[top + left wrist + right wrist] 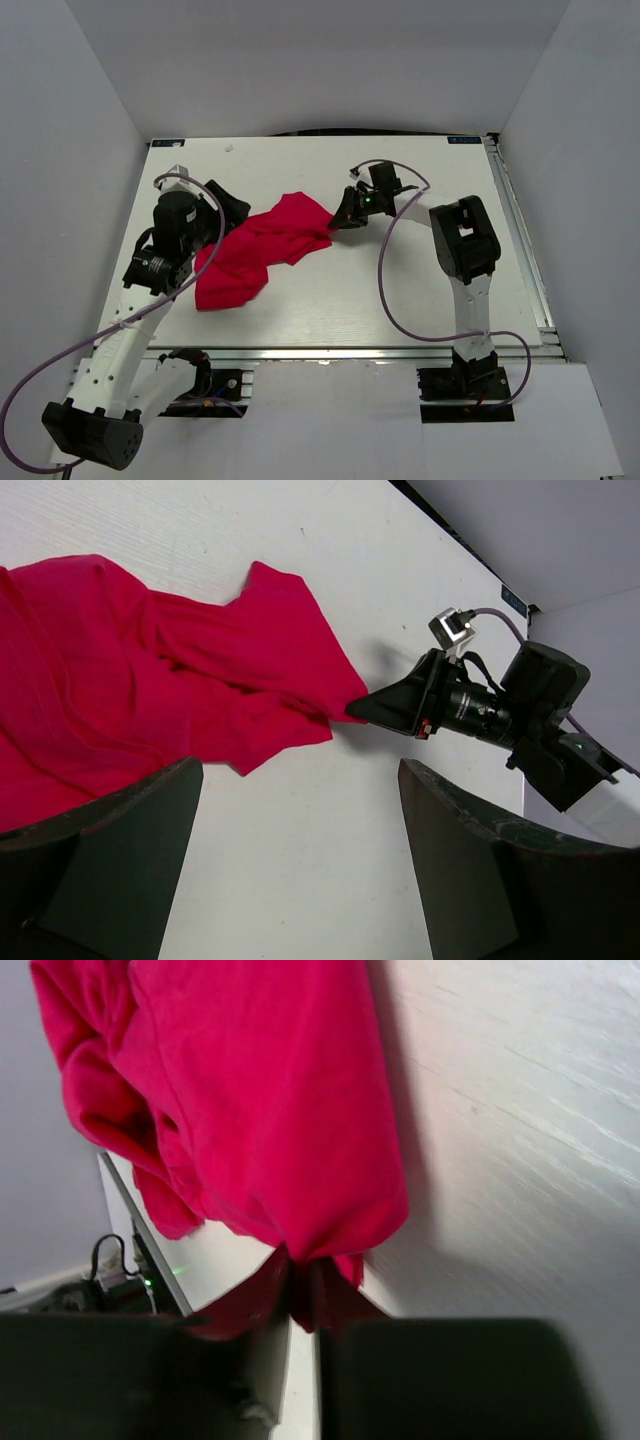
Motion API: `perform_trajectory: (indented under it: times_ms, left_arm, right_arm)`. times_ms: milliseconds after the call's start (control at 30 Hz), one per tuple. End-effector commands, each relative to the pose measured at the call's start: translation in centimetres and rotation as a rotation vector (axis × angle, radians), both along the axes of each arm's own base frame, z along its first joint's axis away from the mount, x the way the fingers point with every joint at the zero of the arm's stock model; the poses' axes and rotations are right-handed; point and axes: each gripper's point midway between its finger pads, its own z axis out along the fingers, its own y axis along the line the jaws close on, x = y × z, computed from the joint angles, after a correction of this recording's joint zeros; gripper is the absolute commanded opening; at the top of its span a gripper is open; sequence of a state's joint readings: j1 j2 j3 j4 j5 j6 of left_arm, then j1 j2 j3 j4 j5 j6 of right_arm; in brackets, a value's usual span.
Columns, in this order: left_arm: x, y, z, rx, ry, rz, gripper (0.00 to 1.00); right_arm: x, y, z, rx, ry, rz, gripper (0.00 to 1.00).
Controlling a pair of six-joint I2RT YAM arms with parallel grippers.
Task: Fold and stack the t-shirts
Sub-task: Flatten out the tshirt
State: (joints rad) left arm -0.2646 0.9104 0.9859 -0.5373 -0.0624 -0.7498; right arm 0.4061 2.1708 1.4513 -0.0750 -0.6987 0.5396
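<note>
The red t-shirt (258, 248) lies crumpled on the white table, left of centre. My right gripper (338, 223) is shut on the shirt's right edge; in the right wrist view the cloth (250, 1100) bunches into the closed jaws (305, 1295). In the left wrist view the shirt (150, 680) stretches toward the right gripper (362, 710), which pinches its tip. My left gripper (300, 880) is open and empty, hovering at the shirt's left side (228, 207), with bare table between its fingers (120, 850). No white neck label shows.
The white table (400, 300) has raised rails at its right edge (520, 250) and near edge. Grey walls enclose the back and sides. A purple cable (385, 270) loops off the right arm over the table.
</note>
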Motion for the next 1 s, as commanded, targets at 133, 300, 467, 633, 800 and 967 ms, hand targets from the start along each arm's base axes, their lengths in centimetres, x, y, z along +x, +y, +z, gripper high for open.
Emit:
perform_trajectory:
  times_ms: [133,300,467,633,800,967]
  left_arm:
    - [-0.3,-0.2,-1.6,-0.013,0.005,-0.015,0.90]
    - [-0.4,-0.4,-2.6,-0.011,-0.002,-0.026,0.90]
    - [-0.4,-0.6,-4.3,0.003,0.006,-0.053,0.91]
    - [-0.5,-1.6,-5.0,-0.003,-0.005,-0.114,0.90]
    - [-0.1,-3.1,-5.4,-0.004,-0.037,-0.209,0.88]
    - [0.0,-5.7,-5.6,-0.053,-0.080,-0.363,0.82]
  right_arm:
    - [2.5,-0.1,9.3,0.100,-0.264,0.043,0.00]
    - [2.7,-1.5,18.6,0.115,-0.555,0.089,0.00]
    - [0.2,-3.0,24.6,0.091,-0.770,0.139,0.00]
    - [-1.4,-5.0,26.3,0.022,-0.891,0.144,0.00]
    - [-2.7,-8.0,28.9,-0.031,-0.981,0.074,0.00]
    - [-5.0,-9.6,33.2,-0.066,-1.180,0.087,0.00]
